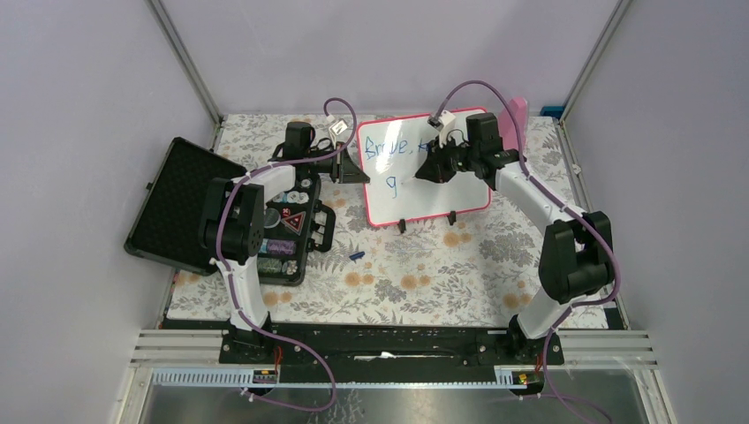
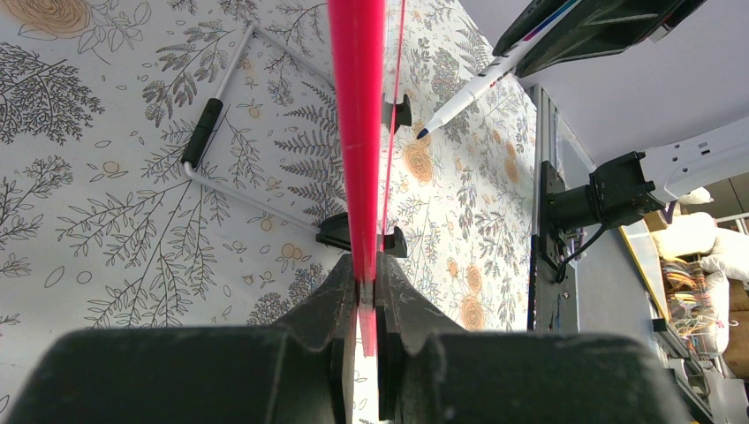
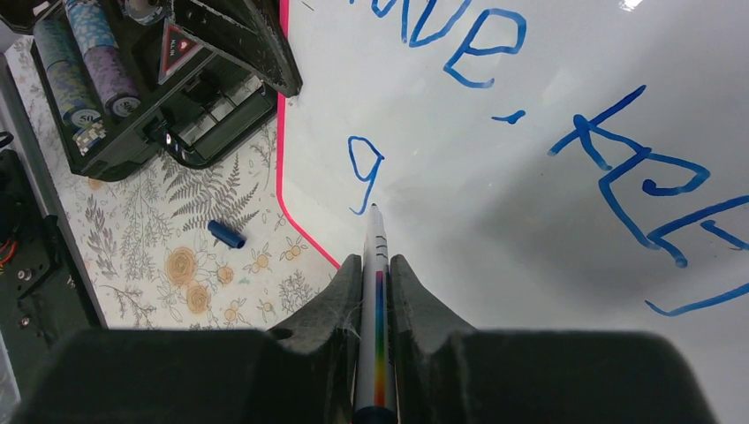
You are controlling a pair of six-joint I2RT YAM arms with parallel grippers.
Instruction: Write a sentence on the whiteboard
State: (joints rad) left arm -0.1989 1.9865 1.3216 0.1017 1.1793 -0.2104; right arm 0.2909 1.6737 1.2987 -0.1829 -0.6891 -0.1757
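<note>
Far left: open black case (image 1: 177,208) on the counter (image 1: 424,274), chip stacks (image 3: 79,62) in its tray. Left hand (image 2: 366,283) is clenched on the whiteboard (image 1: 442,199) at its left edge. In the wrist view the red-pink frame (image 2: 356,132) is pinched between both fingers, no gap. Loose blue cap (image 1: 356,256) lies on the counter in front of the board, apart from it. The whiteboard stands upright on two black feet (image 1: 402,225) at centre-back of the counter, face toward the arms. Blue sentence (image 3: 481,53) reads "Brave," then "ke" plus strokes running out of frame. A lone "g" (image 3: 362,172) starts line two. Right hand (image 3: 376,265) grasps a white marker (image 3: 377,234), jaws tight on the barrel, tip at the tail of the "g". Solid pink paddle (image 1: 514,119) sits behind the board's right corner.
</note>
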